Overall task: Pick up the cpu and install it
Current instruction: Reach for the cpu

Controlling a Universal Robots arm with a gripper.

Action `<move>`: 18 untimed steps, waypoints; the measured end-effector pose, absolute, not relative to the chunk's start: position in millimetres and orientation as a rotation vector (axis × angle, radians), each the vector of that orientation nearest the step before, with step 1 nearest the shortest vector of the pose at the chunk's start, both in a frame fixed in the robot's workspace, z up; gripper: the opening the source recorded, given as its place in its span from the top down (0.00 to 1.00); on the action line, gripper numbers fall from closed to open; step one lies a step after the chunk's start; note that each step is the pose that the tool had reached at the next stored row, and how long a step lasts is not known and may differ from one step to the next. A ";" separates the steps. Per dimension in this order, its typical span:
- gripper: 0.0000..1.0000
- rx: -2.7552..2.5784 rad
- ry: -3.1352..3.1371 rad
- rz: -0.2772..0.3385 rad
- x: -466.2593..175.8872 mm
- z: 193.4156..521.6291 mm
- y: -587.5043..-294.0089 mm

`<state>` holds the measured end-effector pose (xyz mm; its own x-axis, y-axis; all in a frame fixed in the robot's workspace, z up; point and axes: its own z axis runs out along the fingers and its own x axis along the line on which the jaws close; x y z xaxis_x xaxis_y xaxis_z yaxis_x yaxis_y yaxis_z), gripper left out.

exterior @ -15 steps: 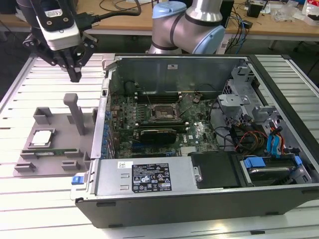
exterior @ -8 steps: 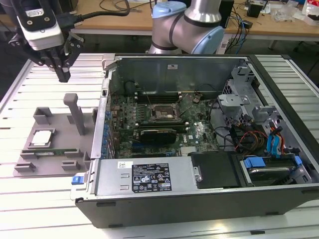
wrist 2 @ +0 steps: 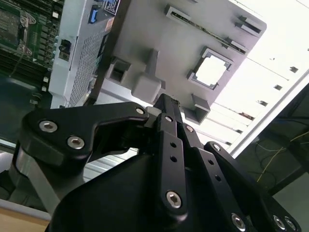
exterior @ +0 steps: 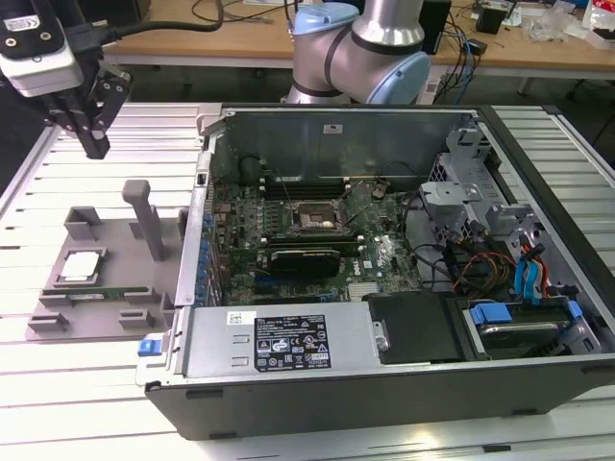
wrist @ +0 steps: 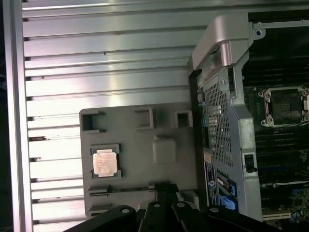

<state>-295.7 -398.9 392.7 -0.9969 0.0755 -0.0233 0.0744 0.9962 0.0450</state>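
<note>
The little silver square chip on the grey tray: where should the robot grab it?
Grip two opposite edges, coming straight down from above. The small, flat, silvery square cpu lies level in a shallow seat on the grey plastic tray, so only its thin sides offer a hold; raised corners around it probably leave just the edge middles free.

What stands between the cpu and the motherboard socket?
In the exterior view, the grey tray's upright post and the computer case's side wall stand between the cpu and the socket.

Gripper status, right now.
Gripper: closed, holding nothing. The cpu lies in the grey tray, apart from the gripper.
</note>
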 end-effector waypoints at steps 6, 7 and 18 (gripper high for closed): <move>0.89 0.117 3.114 0.069 -313.2 392.7 -398.9; 0.89 0.117 3.114 0.069 -316.5 392.7 -398.9; 0.89 0.117 3.114 0.069 -341.7 392.6 -398.9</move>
